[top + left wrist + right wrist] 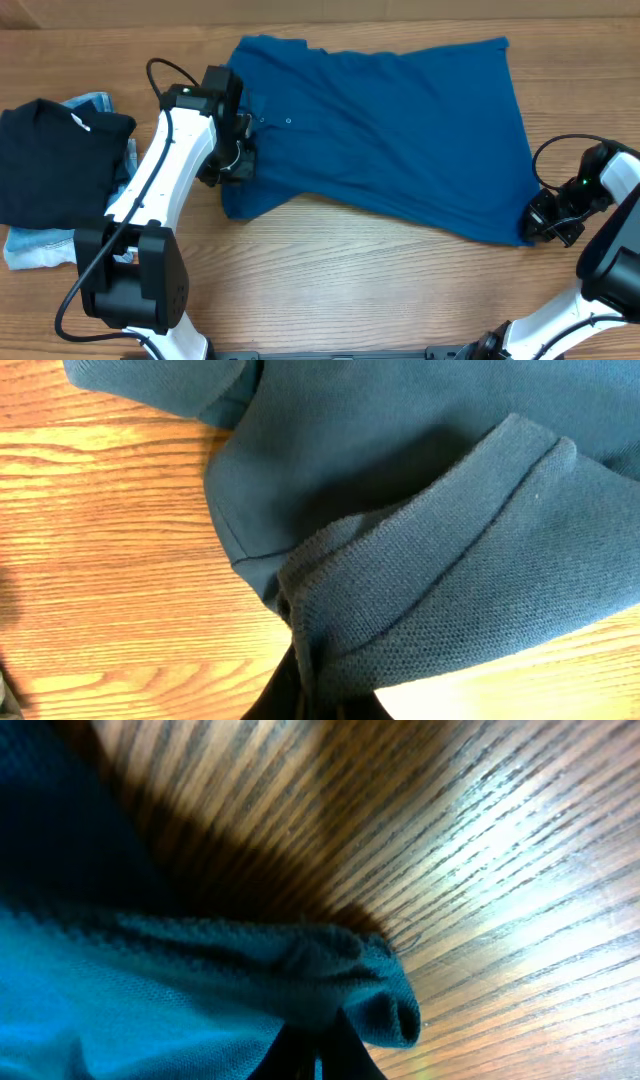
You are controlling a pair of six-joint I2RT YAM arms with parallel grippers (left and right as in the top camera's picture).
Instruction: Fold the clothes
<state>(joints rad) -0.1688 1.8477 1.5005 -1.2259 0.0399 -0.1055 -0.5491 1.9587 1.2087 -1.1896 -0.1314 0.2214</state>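
Observation:
The teal-blue shirt (390,130) lies spread across the middle of the wooden table, collar end to the left, hem to the right. My left gripper (237,160) is shut on the shirt's left edge near the collar; the left wrist view shows a ribbed fold of the shirt (450,580) pinched between the dark fingers (315,700). My right gripper (545,222) is shut on the shirt's lower right hem corner; the right wrist view shows bunched fabric (300,970) caught between the fingers (315,1060).
A folded black garment (55,160) lies at the left of the table on top of light blue jeans (35,248). Bare wooden table (380,280) runs along the front.

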